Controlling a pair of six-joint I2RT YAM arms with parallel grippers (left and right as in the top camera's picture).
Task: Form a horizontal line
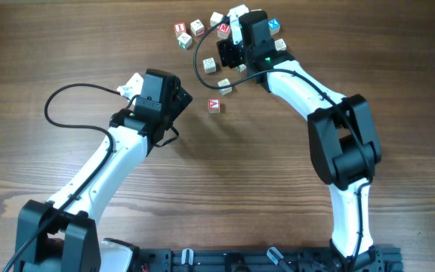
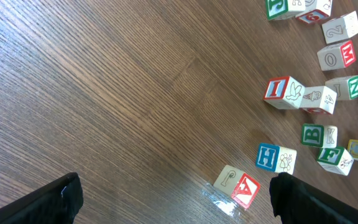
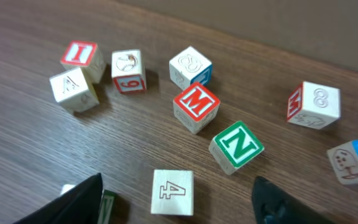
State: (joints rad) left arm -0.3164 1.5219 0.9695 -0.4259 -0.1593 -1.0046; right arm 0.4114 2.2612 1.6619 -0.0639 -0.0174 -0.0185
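Observation:
A pale cube with a red "A"-like face [image 1: 214, 104] lies alone on the table, just right of my open, empty left gripper [image 1: 185, 100]. In the left wrist view this cube [image 2: 239, 186] sits close to the right finger of the left gripper [image 2: 176, 202]. A red "M" cube [image 3: 195, 107] lies in the cluster, also in the overhead view [image 1: 223, 29]. A mostly plain cube with a dark-outlined "4" [image 3: 173, 191] lies between the open fingers of my right gripper [image 3: 176, 205], untouched. The right gripper [image 1: 226, 51] hovers over the cluster.
Other cubes crowd the far centre: a green "N" [image 3: 236, 146], a red "I" [image 3: 79, 55], a pale "A" [image 3: 73, 89], a "6" [image 3: 128, 70], an "8" [image 3: 314, 102], a blue one [image 3: 356, 160]. A blue "H" [image 2: 268, 157] and green cubes [image 2: 312, 135] lie beyond the red A.

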